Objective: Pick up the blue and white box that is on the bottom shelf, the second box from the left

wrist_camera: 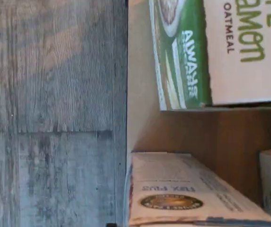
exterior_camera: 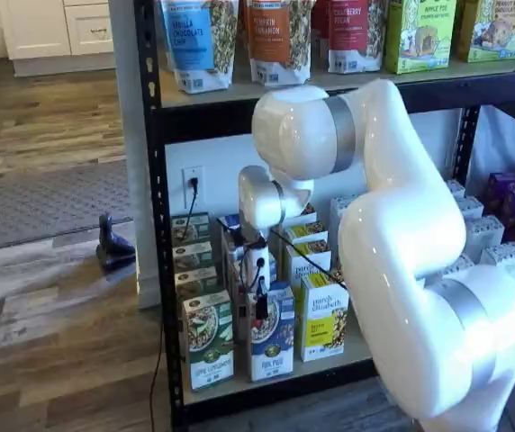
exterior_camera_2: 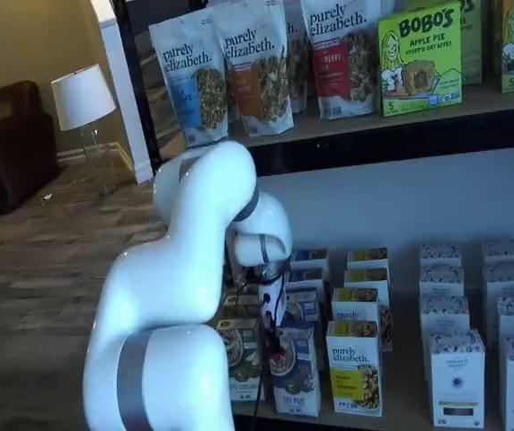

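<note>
1. My gripper (exterior_camera: 261, 308) hung over the front row of the bottom shelf (exterior_camera: 329, 358), its black fingers (exterior_camera: 262, 310) down against the upper front of the blue box (exterior_camera: 272, 335) in a shelf view.
2. In a shelf view my gripper (exterior_camera_2: 278, 339) sat at the top of the blue box (exterior_camera_2: 294, 368), with my white arm (exterior_camera_2: 194, 296) filling the foreground.
3. I could not tell whether the fingers were parted or clenched; they showed as one dark strip with no plain gap, and no box was visibly pinched between them.
4. The blue box stood upright at the front edge of the bottom shelf (exterior_camera_2: 401, 409), just beside the green box (exterior_camera: 207, 340) on one side and the yellow box (exterior_camera: 323, 317) on the other.
5. More cartons stood in rows behind these three, in both shelf views.
6. From my wrist, the green box (wrist_camera: 221, 52) showed the words "OATMEAL" and "ALWAYS", lying sideways in the turned picture.
7. The wrist also caught a pale carton (wrist_camera: 183, 191) with a gold oval seal, apart from the green box, tan shelf board (wrist_camera: 173, 132) between them.
8. Grey wood floor (wrist_camera: 50, 113) lay past the shelf's edge.
9. Granola bags (exterior_camera_2: 239, 63) lined the upper board (exterior_camera_2: 374, 121).
</note>
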